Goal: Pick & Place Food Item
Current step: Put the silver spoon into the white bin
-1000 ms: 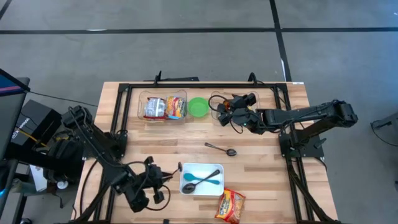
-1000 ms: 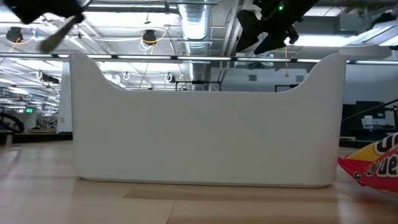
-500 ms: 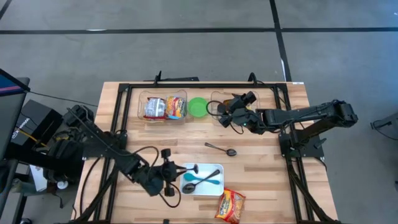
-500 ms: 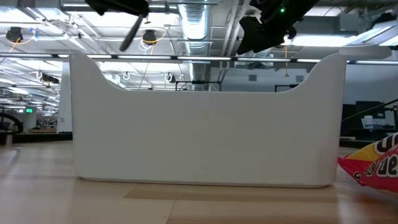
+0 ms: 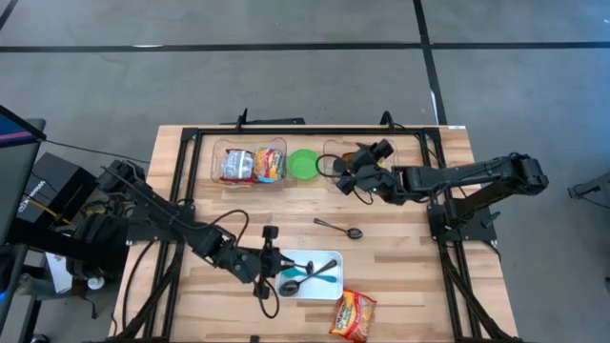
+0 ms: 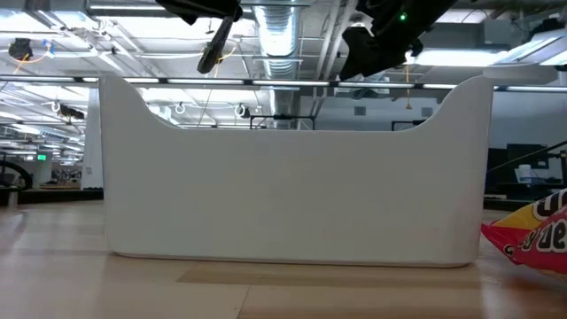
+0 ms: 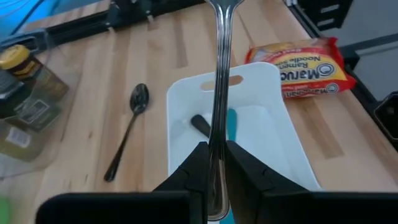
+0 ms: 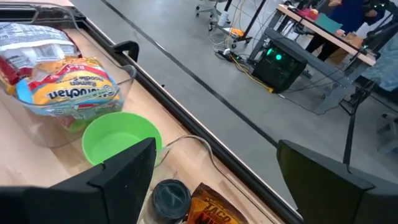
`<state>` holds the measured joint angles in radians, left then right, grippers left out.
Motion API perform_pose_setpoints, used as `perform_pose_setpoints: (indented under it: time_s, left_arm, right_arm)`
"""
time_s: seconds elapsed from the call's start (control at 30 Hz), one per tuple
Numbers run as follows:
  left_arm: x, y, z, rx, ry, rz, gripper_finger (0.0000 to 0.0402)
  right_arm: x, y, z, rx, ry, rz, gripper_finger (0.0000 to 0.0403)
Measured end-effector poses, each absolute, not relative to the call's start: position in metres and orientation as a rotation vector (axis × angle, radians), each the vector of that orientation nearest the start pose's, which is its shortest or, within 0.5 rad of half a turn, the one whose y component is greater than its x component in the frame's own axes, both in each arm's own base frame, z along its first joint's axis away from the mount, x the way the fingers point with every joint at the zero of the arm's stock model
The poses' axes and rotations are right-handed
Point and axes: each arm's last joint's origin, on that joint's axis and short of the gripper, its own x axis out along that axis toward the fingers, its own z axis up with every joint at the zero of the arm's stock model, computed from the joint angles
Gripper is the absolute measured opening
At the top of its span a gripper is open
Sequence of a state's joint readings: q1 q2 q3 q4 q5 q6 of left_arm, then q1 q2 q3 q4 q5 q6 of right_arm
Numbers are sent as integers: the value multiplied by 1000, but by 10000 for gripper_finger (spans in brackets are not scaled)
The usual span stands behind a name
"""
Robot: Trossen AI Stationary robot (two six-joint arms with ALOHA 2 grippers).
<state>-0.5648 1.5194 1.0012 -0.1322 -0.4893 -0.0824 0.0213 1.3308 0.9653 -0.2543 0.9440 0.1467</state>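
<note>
Hold the left gripper (image 7: pixel 214 152) pinched narrow on the metal utensil (image 7: pixel 219 74), poised over the white tray (image 7: pixel 261 143). Lower steadily so the handle does not swing. Aim for bare tray floor beside the teal utensil and black spoon, then release low. Mind the ramen packet (image 7: pixel 305 65), just beside the tray. Leave the right gripper (image 5: pixel 351 179), spread wide and holding nothing, well apart from the tray.
</note>
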Motion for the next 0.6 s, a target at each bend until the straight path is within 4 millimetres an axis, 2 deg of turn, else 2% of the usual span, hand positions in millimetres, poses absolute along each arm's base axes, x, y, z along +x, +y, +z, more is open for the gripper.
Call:
perform_pose_setpoints:
  time_s: [0.4, 0.6]
  left_arm:
    - [295, -163, 213, 273, 628, -35, 28]
    - [308, -162, 206, 255, 646, -54, 27]
  right_arm:
    - [276, -27, 279, -147, 498, -964, 329]
    - [276, -28, 279, -146, 499, -969, 329]
